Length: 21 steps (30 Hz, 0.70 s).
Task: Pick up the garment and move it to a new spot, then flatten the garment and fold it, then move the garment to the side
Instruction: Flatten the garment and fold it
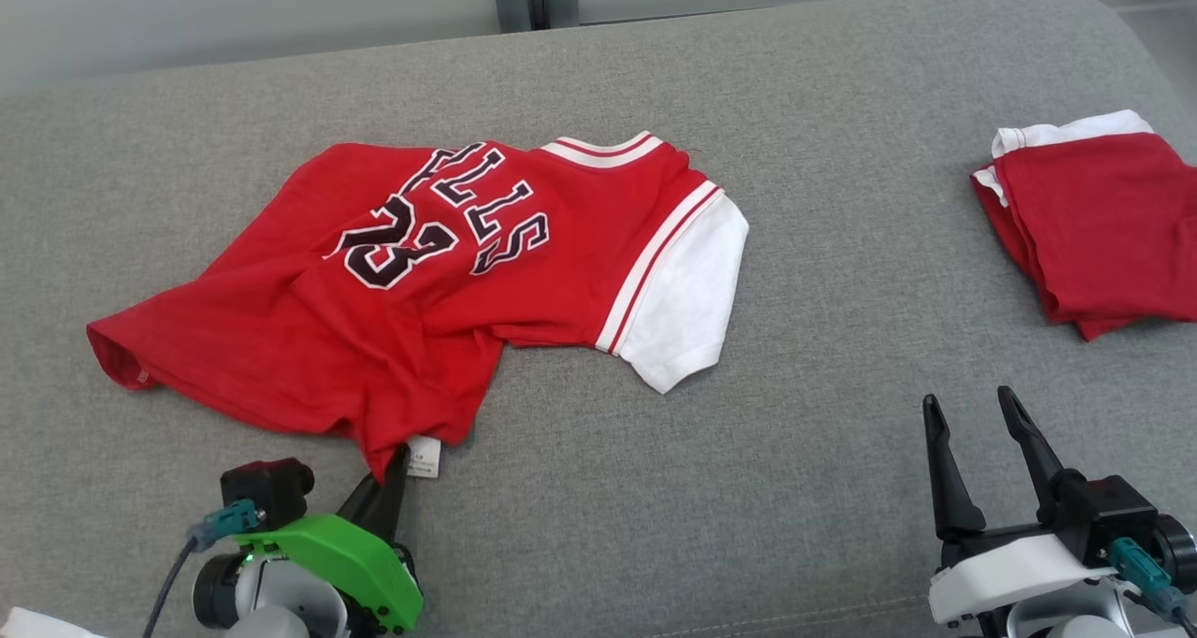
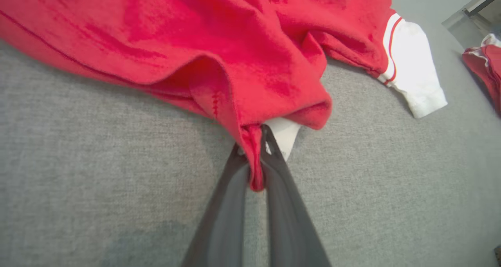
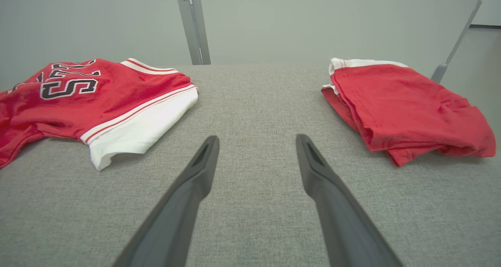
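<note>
The jersey (image 1: 421,282) is lying crumpled on the cushion's (image 1: 823,451) left half. Its long axis is slanting, collar toward the cushion's far edge and hem toward its near left. "23" and letters ending "LLS" are showing sideways; the first letters are possibly lost in a crease. At the cushion's near edge, the left gripper (image 2: 253,141) is reaching forward and pinching the hem corner beside a white tag (image 1: 424,456). The right gripper (image 1: 968,397) is pointing forward, fingers spread.
</note>
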Motion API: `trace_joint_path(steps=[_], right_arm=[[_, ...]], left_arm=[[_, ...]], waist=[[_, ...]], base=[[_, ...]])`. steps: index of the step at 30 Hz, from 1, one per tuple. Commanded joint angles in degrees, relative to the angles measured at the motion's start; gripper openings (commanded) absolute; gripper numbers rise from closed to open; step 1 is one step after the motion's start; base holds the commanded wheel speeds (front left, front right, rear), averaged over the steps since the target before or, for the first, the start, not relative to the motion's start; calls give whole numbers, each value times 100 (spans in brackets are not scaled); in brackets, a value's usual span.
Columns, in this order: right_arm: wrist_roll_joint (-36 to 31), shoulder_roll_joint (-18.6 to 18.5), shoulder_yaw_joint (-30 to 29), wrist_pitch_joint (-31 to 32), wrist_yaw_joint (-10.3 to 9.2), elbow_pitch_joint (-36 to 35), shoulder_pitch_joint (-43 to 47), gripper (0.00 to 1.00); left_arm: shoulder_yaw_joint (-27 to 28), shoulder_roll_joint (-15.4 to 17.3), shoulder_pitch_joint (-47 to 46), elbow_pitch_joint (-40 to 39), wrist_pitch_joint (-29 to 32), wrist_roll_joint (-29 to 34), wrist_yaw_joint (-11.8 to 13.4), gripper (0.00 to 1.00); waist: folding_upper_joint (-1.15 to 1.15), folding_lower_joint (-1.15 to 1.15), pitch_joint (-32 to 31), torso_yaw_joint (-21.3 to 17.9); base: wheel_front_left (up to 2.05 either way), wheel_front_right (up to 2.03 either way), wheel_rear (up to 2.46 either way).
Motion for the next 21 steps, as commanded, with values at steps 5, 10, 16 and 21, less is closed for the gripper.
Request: trace_joint_path(steps=[5,10,16,21], right_arm=[[67,-11,-103,1,-9,-3,182,100],[59,-11,-67,1,-9,17,139,100],[0,-13,-18,1,-9,47,109,100],[-41,-12,-25,1,-9,72,139,100]], left_arm=[[-98,831,366,-1237,316,153,-63,0],[-179,1579,783,-2284,896,94,92,0],[-263,1939,1039,-2256,1224,86,286,0],[-87,1609,1079,-1919,884,-27,447,39]], waist=[[0,0,-71,136],[0,0,-114,259],[0,0,-152,329],[0,0,-190,361]], base=[[0,0,0],[0,0,0],[0,0,0],[0,0,0]])
